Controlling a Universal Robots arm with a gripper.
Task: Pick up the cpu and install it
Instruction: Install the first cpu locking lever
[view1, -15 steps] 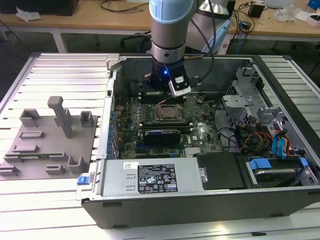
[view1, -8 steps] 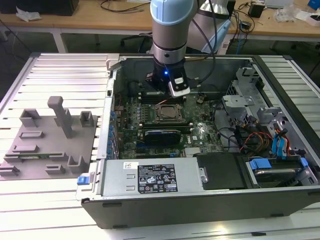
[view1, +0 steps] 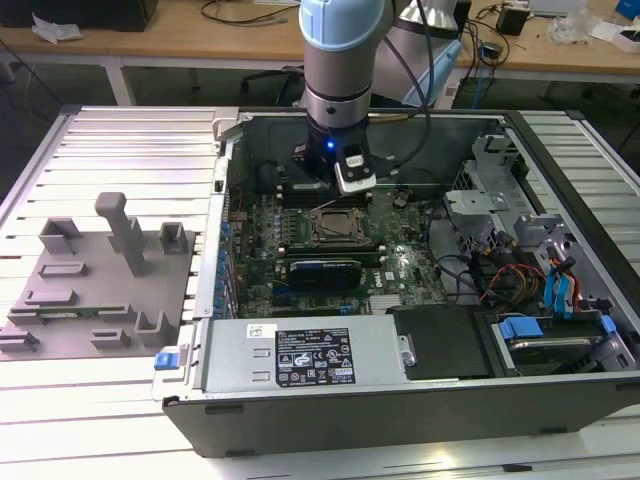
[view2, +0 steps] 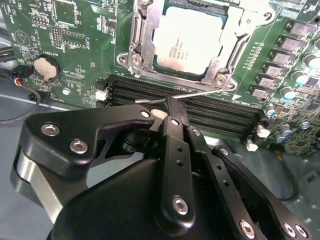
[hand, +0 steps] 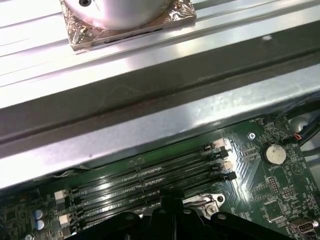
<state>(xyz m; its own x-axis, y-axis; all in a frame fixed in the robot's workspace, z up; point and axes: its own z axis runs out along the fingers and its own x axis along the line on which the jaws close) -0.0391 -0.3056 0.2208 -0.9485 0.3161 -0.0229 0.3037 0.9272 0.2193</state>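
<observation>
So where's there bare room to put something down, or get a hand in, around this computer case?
Free: the ribbed metal table behind the grey fixture plate, and the strip in front of it. Inside the case, the flat power supply top is bare. Crowded: the motherboard around the cpu, under the gripper, and the cabled drive bay at the exterior view's right.

Lab or workshop: opened computer case (view1: 400, 400) on metal bench (view1: 120, 150), cluttered desks (view1: 200, 45) with cables behind.
</observation>
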